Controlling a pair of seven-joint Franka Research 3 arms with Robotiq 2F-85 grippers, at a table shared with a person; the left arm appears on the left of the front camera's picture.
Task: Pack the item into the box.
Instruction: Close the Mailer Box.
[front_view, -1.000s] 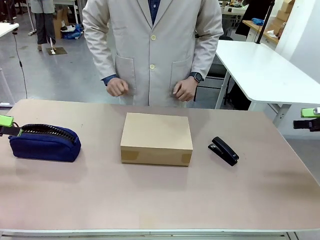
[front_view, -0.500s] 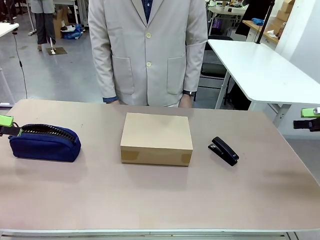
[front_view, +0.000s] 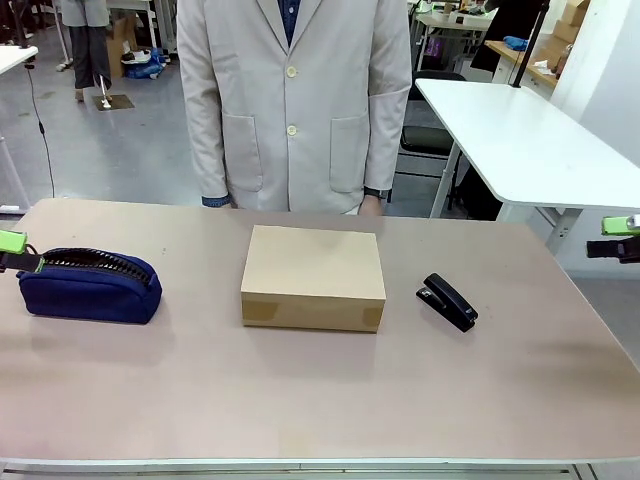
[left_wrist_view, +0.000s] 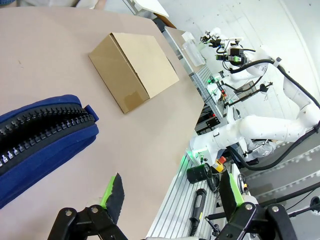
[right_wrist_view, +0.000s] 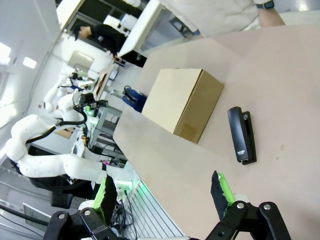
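The box (front_view: 313, 275) is a closed brown cardboard carton lying flat at the middle of the table; it also shows in the left wrist view (left_wrist_view: 134, 67) and the right wrist view (right_wrist_view: 186, 102). The item may be the navy pouch or the black stapler, both in view. My left gripper (front_view: 14, 250) hovers at the table's left edge, beside the navy pouch, and its jaws (left_wrist_view: 170, 180) stand open with nothing between them. My right gripper (front_view: 618, 237) hangs off the table's right edge, well clear of the box, and it too is open and empty (right_wrist_view: 162, 182).
A navy zip pouch (front_view: 90, 285) lies at the left and a black stapler (front_view: 447, 301) to the right of the box. A person in a light coat (front_view: 295, 100) stands at the far edge with arms down. The near half of the table (front_view: 320, 400) is bare.
The person has straightened up and lowered both fists from waist height to the sides. Neither arm nor any object on the table has moved.
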